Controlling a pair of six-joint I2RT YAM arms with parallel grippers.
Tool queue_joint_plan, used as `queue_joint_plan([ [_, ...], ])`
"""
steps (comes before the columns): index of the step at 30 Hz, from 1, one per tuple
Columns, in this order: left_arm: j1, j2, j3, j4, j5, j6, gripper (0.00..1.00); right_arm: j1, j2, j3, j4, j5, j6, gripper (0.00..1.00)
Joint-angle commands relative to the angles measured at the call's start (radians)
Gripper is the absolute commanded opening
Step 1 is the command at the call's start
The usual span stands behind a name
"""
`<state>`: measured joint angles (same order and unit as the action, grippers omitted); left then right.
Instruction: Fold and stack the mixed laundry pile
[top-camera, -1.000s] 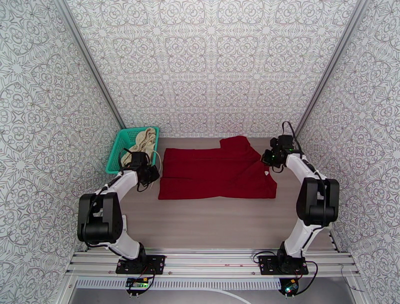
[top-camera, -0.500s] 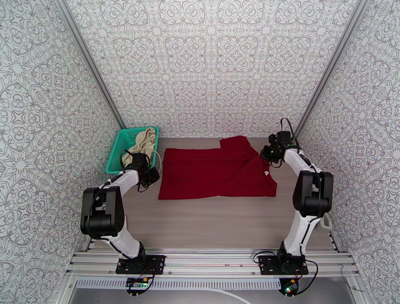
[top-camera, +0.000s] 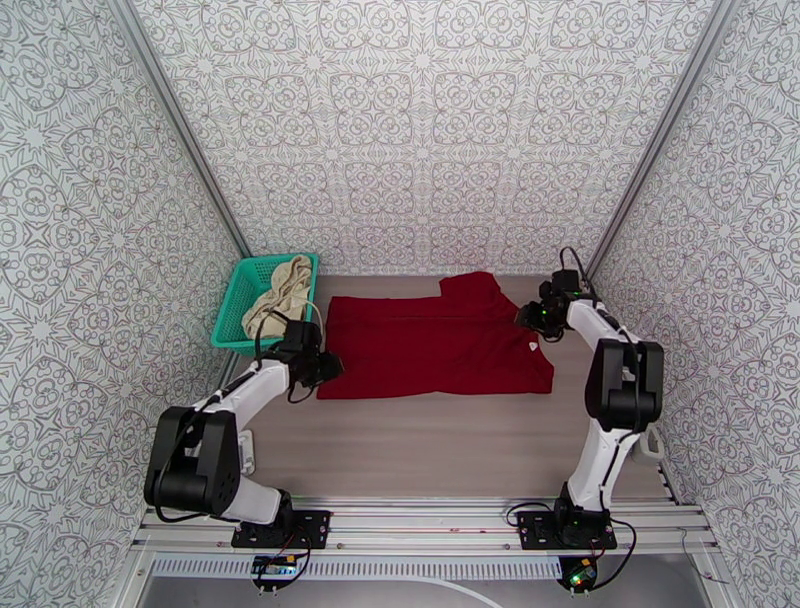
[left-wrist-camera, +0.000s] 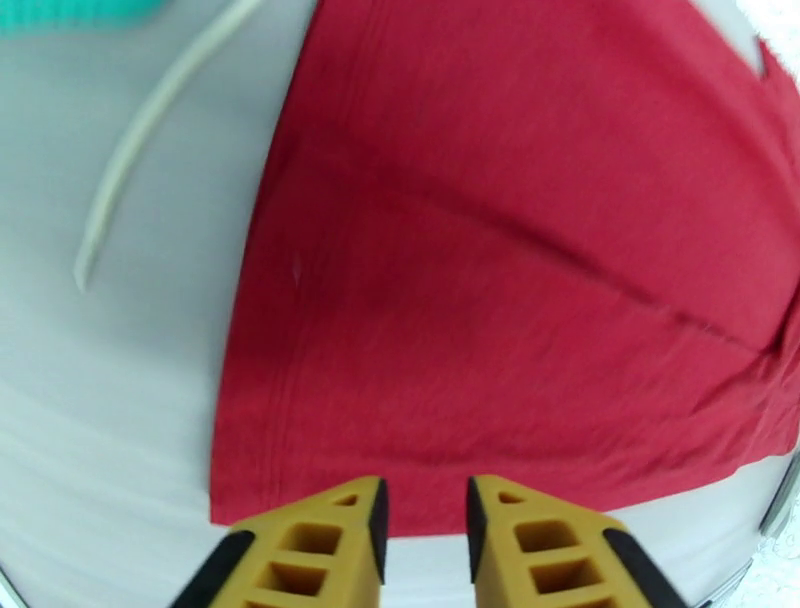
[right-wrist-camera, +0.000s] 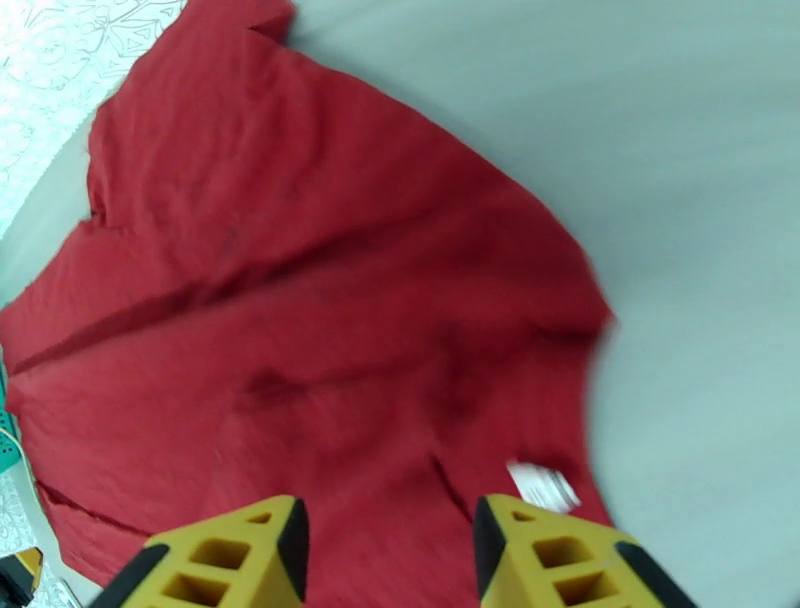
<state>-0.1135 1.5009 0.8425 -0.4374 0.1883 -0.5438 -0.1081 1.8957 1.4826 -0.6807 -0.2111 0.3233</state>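
Top external view: both grippers now loosened at opposite ends of the dark red shirt (top-camera: 430, 345)

Nearest the arm bases, a bare strip of table (top-camera: 430, 450) is seen, with nothing laid on it. Just beyond it, the left gripper (top-camera: 328, 368) is found at the near left corner of the shirt. A second ago it was held further left, beside the teal mesh basket (top-camera: 232, 300). In the left wrist view, the left gripper (left-wrist-camera: 427, 490) is shown with its fingers a narrow gap apart and nothing between them, poised above the hem of the shirt (left-wrist-camera: 520, 250).

The shirt is spread flat across the middle of the table, already doubled once, with one sleeve pointing to the far side. Its outline is unchanged over the last second.

At the far right edge of the shirt, the right gripper (top-camera: 527, 317) has been shifted slightly to the left. In the right wrist view, the right gripper (right-wrist-camera: 390, 520) is seen with its fingers well apart and empty, above the shirt (right-wrist-camera: 300, 300) and close to a white label (right-wrist-camera: 543, 487).

It is judged that a fresh pair of grasps is being set up for the next fold, and that nothing is held yet.

Farthest left, the cream-beige garment (top-camera: 283, 290) is left heaped in the basket, its thin white cord (left-wrist-camera: 150, 130) trailing onto the table, so the stacking is not yet begun.
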Motion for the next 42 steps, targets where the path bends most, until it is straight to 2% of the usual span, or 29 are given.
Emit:
queue_joint_plan([
  [1,-0.006,0.048,-0.013,0.022,-0.01,-0.022,0.23,-0.037,-0.119,-0.09,-0.128,0.114,0.012,0.48],
  [5,0.012,0.11,-0.003,0.035,-0.024,-0.028,0.19,-0.053,-0.179,-0.22,-0.157,0.143,0.011,0.43],
  [9,0.033,0.147,0.011,0.03,-0.023,-0.025,0.17,-0.055,-0.171,-0.282,-0.179,0.152,0.018,0.45],
  [15,0.062,0.198,0.028,0.017,0.0,-0.015,0.17,-0.096,-0.16,-0.355,-0.123,0.042,0.08,0.47],
  [17,0.068,0.212,0.024,0.024,0.002,-0.019,0.18,-0.108,-0.146,-0.375,-0.088,-0.007,0.1,0.45],
  [22,0.082,0.229,0.035,0.03,0.02,-0.033,0.18,-0.108,-0.1,-0.395,-0.02,-0.036,0.138,0.37],
  [28,0.106,0.222,0.034,0.018,0.023,-0.023,0.18,-0.11,-0.078,-0.351,-0.042,0.076,0.112,0.18],
  [34,0.117,0.207,0.018,0.018,0.025,-0.019,0.18,-0.111,-0.116,-0.327,-0.093,0.134,0.085,0.0],
  [42,0.121,0.205,0.017,0.004,0.025,-0.007,0.18,-0.116,-0.22,-0.341,-0.192,0.24,0.06,0.0],
])
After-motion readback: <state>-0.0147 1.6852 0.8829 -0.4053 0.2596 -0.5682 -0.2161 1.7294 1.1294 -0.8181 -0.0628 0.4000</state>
